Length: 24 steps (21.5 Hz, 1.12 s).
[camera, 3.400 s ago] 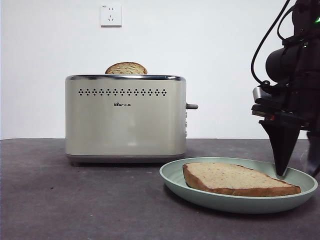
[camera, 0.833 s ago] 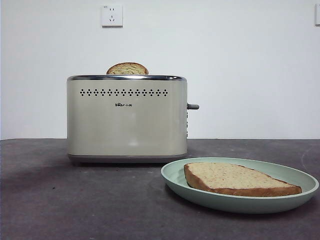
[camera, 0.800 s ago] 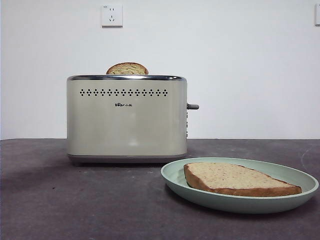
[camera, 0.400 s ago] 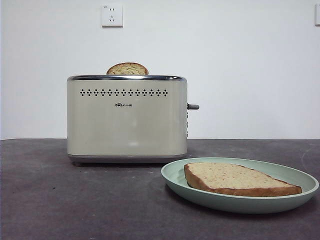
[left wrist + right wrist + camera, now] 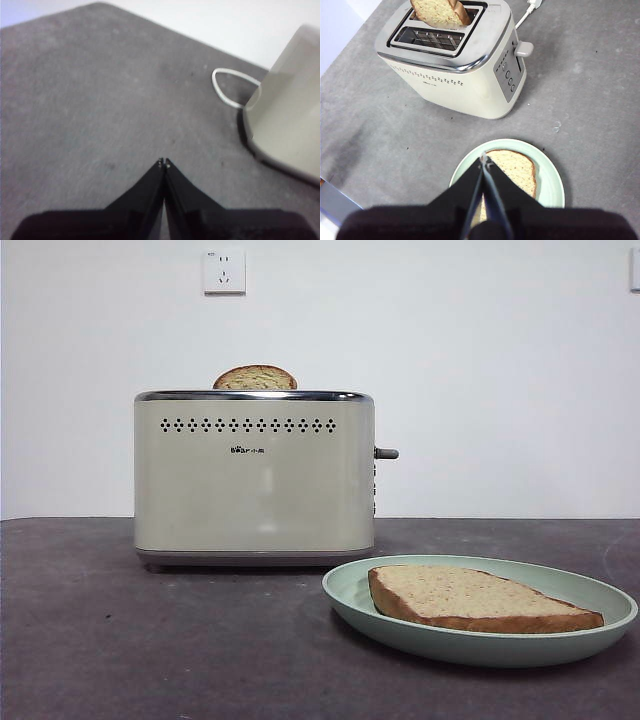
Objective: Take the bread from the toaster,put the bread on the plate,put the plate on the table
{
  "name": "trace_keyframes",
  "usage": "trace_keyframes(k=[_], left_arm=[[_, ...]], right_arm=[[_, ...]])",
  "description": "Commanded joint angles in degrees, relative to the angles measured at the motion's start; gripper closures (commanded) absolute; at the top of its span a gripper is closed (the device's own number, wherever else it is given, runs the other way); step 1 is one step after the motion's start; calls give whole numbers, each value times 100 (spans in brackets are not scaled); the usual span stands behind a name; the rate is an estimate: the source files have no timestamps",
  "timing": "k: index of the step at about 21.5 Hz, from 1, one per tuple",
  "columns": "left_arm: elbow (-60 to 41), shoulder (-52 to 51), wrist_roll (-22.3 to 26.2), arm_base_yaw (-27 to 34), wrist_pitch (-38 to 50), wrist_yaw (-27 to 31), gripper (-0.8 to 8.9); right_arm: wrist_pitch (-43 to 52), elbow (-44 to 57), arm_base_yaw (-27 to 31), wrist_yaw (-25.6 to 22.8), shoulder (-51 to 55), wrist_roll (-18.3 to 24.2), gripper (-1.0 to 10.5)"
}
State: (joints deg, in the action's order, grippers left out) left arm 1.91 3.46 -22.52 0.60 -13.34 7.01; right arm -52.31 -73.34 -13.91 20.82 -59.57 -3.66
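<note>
The bread point(image 5: 470, 598) lies flat in the mint-green plate point(image 5: 350, 592), which rests on the dark table point(image 5: 150, 650) in front of and to the right of the cream toaster point(image 5: 254, 478). From high above, the right wrist view shows the bread point(image 5: 516, 167), the plate point(image 5: 551, 181) and the toaster point(image 5: 470, 80). My right gripper point(image 5: 484, 160) is shut, empty, well above the plate. My left gripper point(image 5: 163, 162) is shut over bare table, beside a corner of the toaster point(image 5: 287, 125). Neither arm shows in the front view.
A second slice point(image 5: 254, 378) pokes up from the toaster's far slot, also seen as the slice point(image 5: 440, 11) from above. The toaster's lever point(image 5: 386, 453) sticks out on its right side. A white cable point(image 5: 227, 85) loops on the table behind the toaster. A wall socket point(image 5: 224, 271) sits above.
Four seconds ago a dark arm stood over the plate's right rim; it has since left the front view. Over the last second nothing has moved in that view.
</note>
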Motion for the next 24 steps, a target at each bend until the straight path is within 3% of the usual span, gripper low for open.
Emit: trace_keyframes(k=[1,12,19,24], left_arm=[[-68,-221,413,31,-2,-140,817],[-87,-334,1082,61,74,-214,817],[-173,-337,1248,63,1521,37,817],[-173,-337,1355,61,953,20,817]], right_arm=[[24,31,-7,-15,-4,-35,946],[20,31,-7,-15,-4,-35,946],[20,31,-7,-15,-4,-35,946],[20,31,-7,-15,-4,-35,946]])
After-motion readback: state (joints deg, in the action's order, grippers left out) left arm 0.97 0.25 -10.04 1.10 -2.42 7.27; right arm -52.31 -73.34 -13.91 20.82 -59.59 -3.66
